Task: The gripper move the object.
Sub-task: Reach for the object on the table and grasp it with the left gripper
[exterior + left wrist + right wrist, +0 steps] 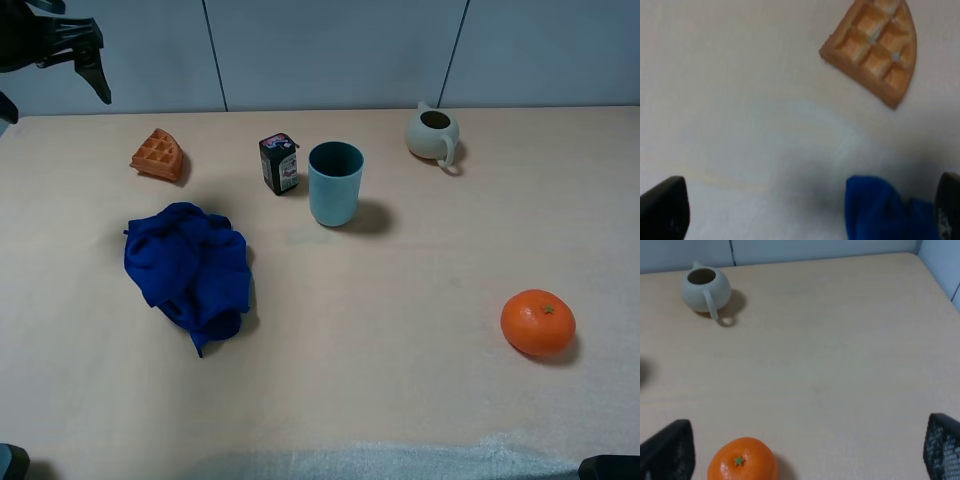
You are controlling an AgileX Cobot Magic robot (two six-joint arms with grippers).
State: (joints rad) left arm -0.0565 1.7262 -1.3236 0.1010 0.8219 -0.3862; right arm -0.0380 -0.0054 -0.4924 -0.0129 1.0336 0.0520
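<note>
A pale beige surface (420, 300) fills the exterior view, with a grey wall behind it. The toy waffle (158, 155) lies flat in the upper left part of this frame, apart from the other things. The crumpled blue cloth (190, 265) is below it and the small dark carton (279, 163) is to its right.

The left gripper (85, 60) hangs in the upper left corner of the frame, so the waffle lies down and to the right of it, quite near. In the left wrist view its 2 fingers (662, 210) stand at opposite edges of the picture, so the jaws are wide and hold nothing. There the toy waffle (875, 47) is beyond the fingertips and off to one side, not between them. A corner of the blue cloth (880, 210) is closer to the jaws than the waffle is. The long straight edge of the waffle runs at a slant to the line between the 2 fingers.

The right gripper (805, 455) is also wide and empty. It looks over the orange fruit (742, 460) and the pale jug (702, 287), well apart from the waffle.

I judge that the left arm is the nearer one. It should go forward past the cloth, and probably turn its wrist before it comes down.
</note>
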